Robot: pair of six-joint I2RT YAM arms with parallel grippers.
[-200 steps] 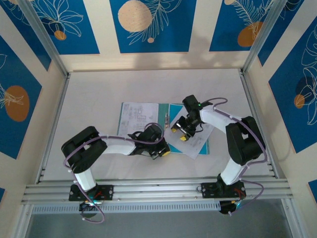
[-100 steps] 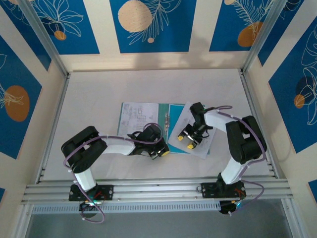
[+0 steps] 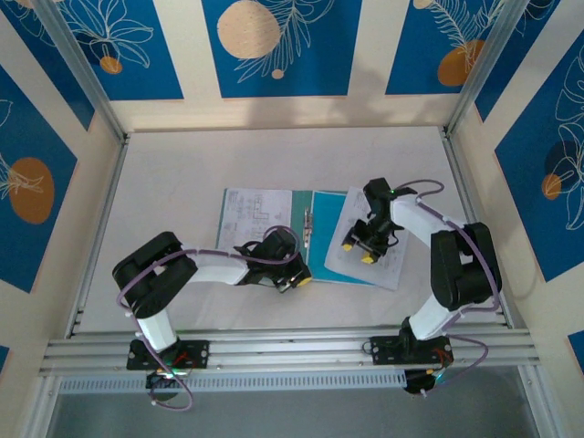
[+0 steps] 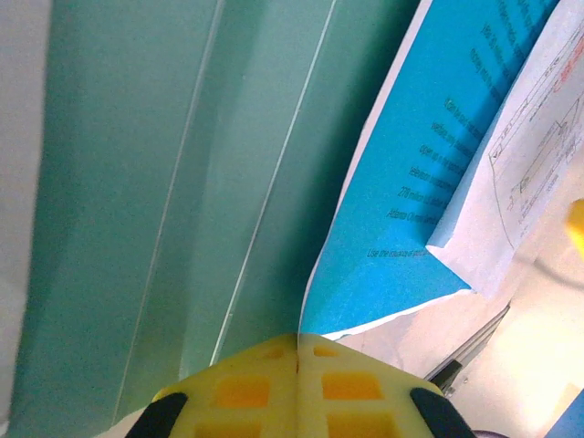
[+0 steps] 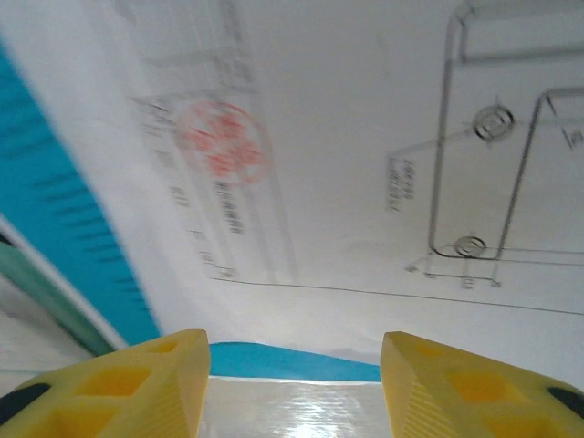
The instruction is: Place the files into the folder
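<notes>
Right hand (image 3: 359, 252), open and empty, has slid rightward over the files (image 3: 388, 268); left hand (image 3: 294, 283) stays closed.

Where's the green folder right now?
In the top view, the folder lies open mid-table: the left gripper is at its near edge, and the right gripper is over a tilted sheet on its right half.

Robot lab enclosure, aluminium frame (image 3: 292, 348), patterned panels (image 3: 274, 46)
</notes>
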